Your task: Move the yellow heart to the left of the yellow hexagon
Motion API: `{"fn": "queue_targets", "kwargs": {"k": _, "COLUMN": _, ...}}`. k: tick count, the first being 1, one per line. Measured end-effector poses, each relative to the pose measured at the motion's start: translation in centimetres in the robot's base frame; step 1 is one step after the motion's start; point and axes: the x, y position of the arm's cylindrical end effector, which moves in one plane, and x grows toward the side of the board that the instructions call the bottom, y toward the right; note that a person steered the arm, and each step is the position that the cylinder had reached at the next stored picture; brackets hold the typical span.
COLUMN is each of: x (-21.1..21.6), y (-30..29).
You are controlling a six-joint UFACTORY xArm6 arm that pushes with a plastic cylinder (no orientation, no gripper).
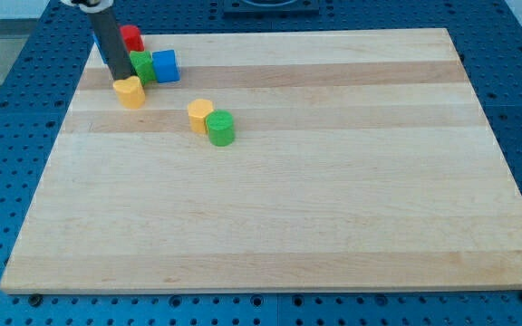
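Note:
The yellow heart point(130, 92) lies near the board's top left corner. My tip point(120, 79) touches its upper left edge, between it and the green block point(141, 66). The yellow hexagon point(200, 116) lies to the right of the heart and a little lower, with bare board between them. A green round block point(221, 129) touches the hexagon's lower right side.
A red block point(131, 38) and a blue cube point(165, 65) sit by the green block at the top left. Part of another blue block point(95, 43) shows behind the rod. The wooden board point(279, 217) lies on a blue perforated table.

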Motion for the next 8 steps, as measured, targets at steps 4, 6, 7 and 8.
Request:
{"fn": "queue_targets", "kwargs": {"k": 4, "x": 7.7, "y": -6.1}}
{"fn": "queue_targets", "kwargs": {"k": 6, "x": 9.1, "y": -2.9}}
{"fn": "queue_targets", "kwargs": {"k": 7, "x": 8.8, "y": 1.7}}
{"fn": "queue_targets", "kwargs": {"k": 8, "x": 8.8, "y": 3.7}}
